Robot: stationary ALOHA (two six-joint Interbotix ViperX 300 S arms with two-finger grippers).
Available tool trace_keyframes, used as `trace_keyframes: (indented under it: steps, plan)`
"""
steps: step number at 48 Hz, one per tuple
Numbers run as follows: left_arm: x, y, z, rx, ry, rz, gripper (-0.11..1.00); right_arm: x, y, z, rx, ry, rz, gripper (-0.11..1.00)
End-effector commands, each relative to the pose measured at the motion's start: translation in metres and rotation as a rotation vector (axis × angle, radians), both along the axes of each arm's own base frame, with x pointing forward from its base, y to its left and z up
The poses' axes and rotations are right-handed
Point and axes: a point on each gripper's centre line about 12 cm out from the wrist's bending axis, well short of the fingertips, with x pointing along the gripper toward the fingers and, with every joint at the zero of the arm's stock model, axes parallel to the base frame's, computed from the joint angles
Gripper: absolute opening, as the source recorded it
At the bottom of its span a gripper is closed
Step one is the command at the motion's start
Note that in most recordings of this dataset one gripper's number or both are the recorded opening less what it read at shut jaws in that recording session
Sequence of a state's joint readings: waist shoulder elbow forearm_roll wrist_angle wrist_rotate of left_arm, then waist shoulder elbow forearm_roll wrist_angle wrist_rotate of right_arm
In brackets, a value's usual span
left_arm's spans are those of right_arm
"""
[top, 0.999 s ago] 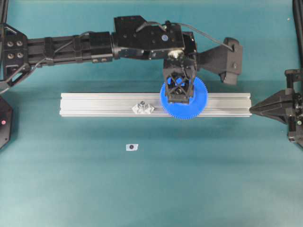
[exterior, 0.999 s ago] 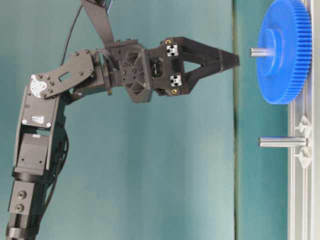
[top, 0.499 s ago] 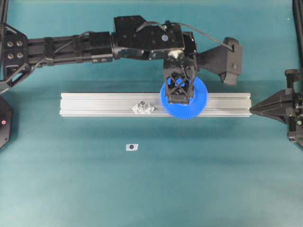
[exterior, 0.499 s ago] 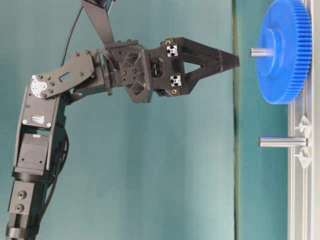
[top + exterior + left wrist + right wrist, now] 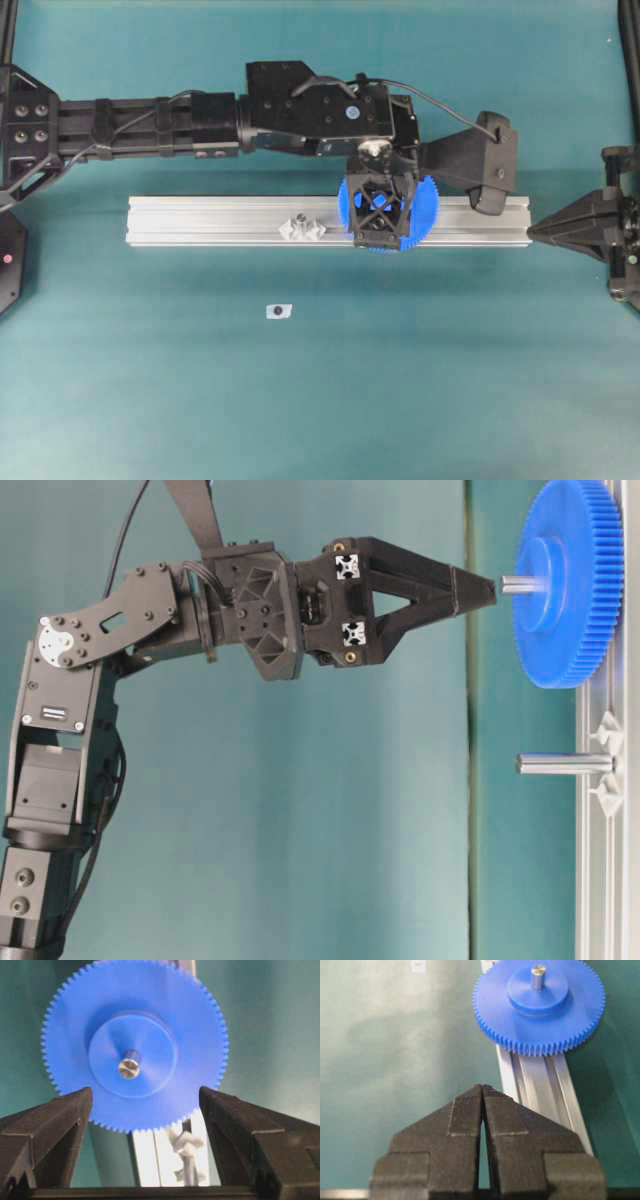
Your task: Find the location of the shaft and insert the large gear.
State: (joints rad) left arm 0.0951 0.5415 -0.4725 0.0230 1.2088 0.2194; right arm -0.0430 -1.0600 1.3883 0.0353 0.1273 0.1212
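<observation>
Gear (image 5: 424, 200) unchanged; left gripper (image 5: 379, 226) shifted slightly.

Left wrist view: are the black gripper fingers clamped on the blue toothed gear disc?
No. The left gripper stands open, its fingers apart from the blue toothed gear disc, which sits on the silvery pin.

A plain teal covering spread over the whole desk (image 5: 200, 400), filling every view from edge to edge. Its surface was matte and smooth, with only faint lighter patches where soft, even light fell on it. In the table-level view a vertical seam or fold (image 5: 467, 720) ran down the teal surface, with a slightly darker strip to its right. No walls, windows or other furniture showed in any view.
</observation>
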Motion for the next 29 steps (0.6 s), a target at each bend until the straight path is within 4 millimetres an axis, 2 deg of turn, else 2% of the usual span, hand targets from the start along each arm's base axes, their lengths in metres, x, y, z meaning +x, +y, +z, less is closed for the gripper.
trace_keyframes:
  steps: [1,13,29]
  plan:
    - [-0.003,-0.005,0.043,0.008,-0.089,-0.008,0.82,0.002,0.000,0.004,0.008,-0.011,-0.006,0.02]
    - [-0.004,-0.008,0.064,0.009,-0.133,-0.005,0.82,0.002,0.000,0.004,0.009,-0.010,-0.007,0.02]
    - [-0.007,-0.014,0.074,0.007,-0.126,-0.015,0.82,0.002,-0.001,0.004,0.009,-0.010,-0.008,0.02]
